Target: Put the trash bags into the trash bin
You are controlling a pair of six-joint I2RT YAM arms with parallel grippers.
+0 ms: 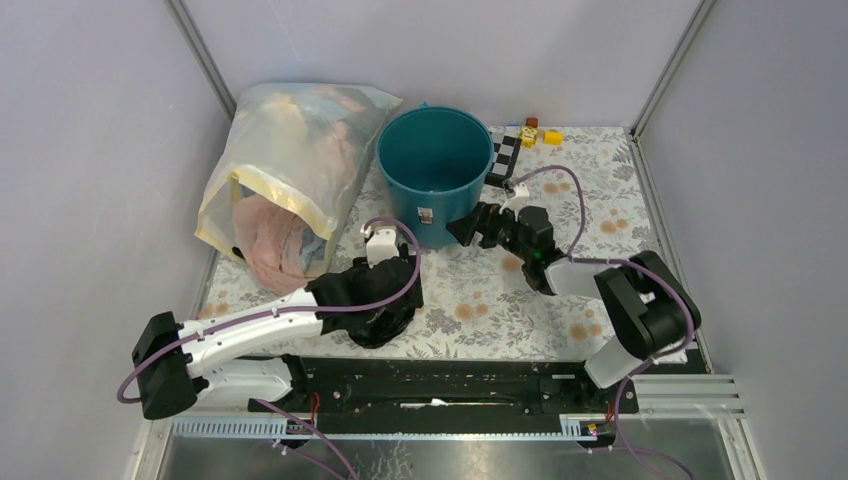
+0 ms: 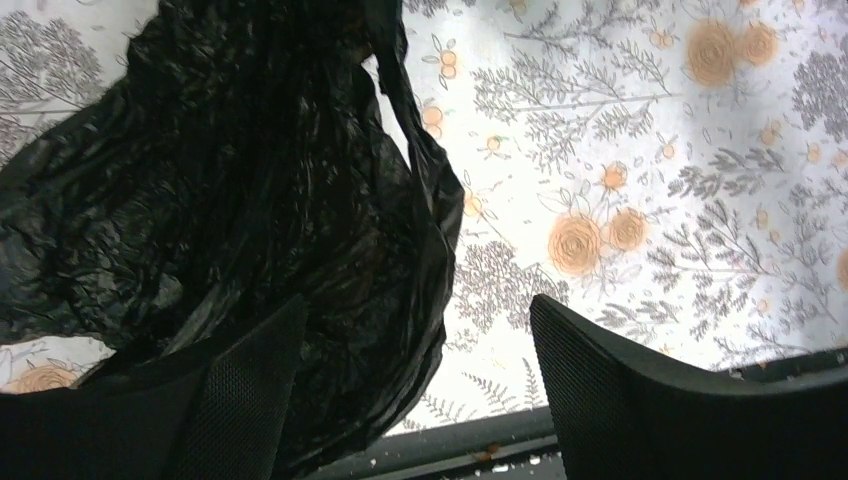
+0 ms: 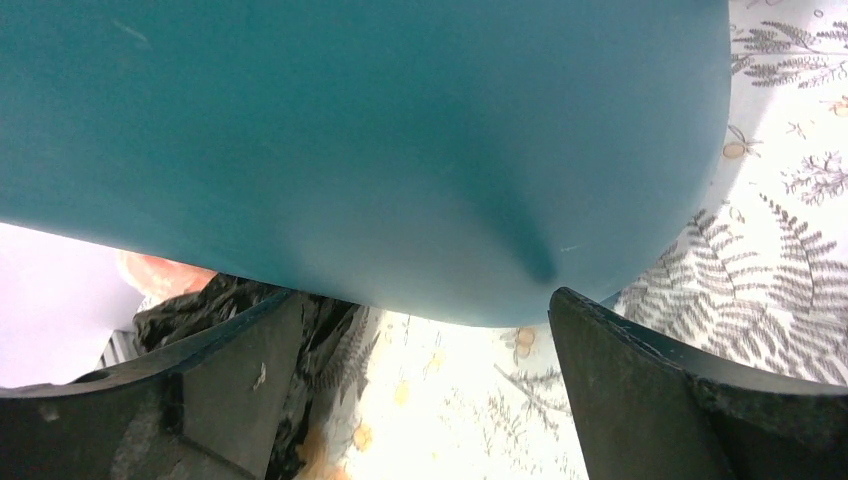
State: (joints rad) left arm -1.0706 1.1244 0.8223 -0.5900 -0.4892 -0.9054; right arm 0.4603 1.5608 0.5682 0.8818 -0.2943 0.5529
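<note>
The black trash bag (image 1: 388, 322) lies crumpled on the floral cloth near the front edge. It fills the left of the left wrist view (image 2: 220, 200). My left gripper (image 1: 385, 298) hangs over it, open (image 2: 415, 375); the left finger (image 2: 250, 390) is against the bag's folds and the right finger (image 2: 610, 390) is over bare cloth. The teal trash bin (image 1: 435, 165) stands upright at the back middle, its white label facing front. My right gripper (image 1: 463, 228) is open and empty beside the bin's lower right wall (image 3: 380, 140); its open jaws (image 3: 420, 365) are just short of the wall.
A big translucent bag of clothes (image 1: 285, 180) leans against the bin's left side. A checkered board (image 1: 503, 158) and small yellow blocks (image 1: 553, 137) lie behind the bin on the right. A black rail (image 1: 450, 382) runs along the near edge. Walls enclose three sides.
</note>
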